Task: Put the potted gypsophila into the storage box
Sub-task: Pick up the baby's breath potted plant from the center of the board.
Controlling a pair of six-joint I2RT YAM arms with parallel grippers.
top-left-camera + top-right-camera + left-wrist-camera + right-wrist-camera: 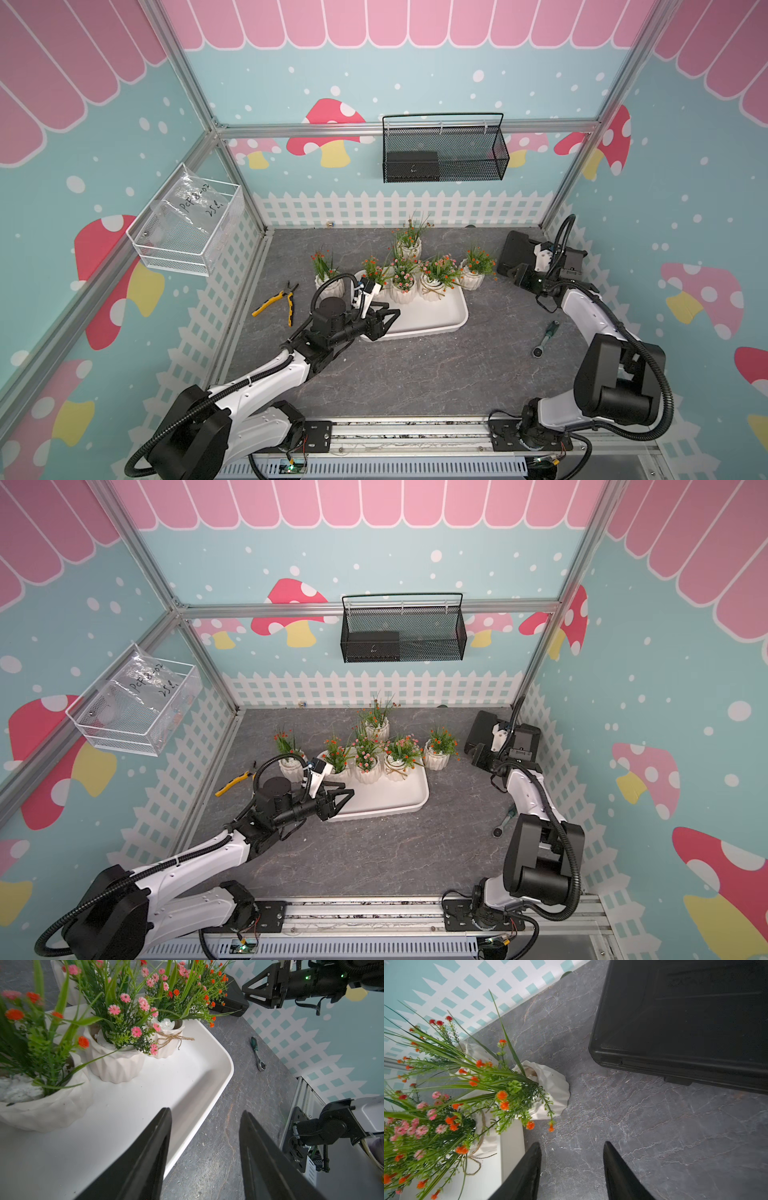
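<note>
The storage box (428, 316) (386, 796) is a shallow white tub in mid table. Three potted gypsophila stand along its far side: an orange-flowered pot (376, 278), a pink-flowered pot (403, 282) (116, 1064) and a twine-tied pot (436, 284) (168, 1043). Outside it stand a pot on the left (328, 276), one behind (409, 245) and one on the right (476, 272) (550, 1088). My left gripper (392, 318) (205, 1110) hangs open over the box's near rim (199, 1118), holding nothing. My right gripper (512, 277) (572, 1143) is open over bare table, right of the right-hand pot.
Yellow pliers (276, 301) lie left of the box and a ratchet wrench (546, 338) (257, 1055) right of it. A black tool case (513, 249) (685, 1022) sits at the back right. A black mesh basket (444, 153) and a white wire basket (187, 224) hang on the walls.
</note>
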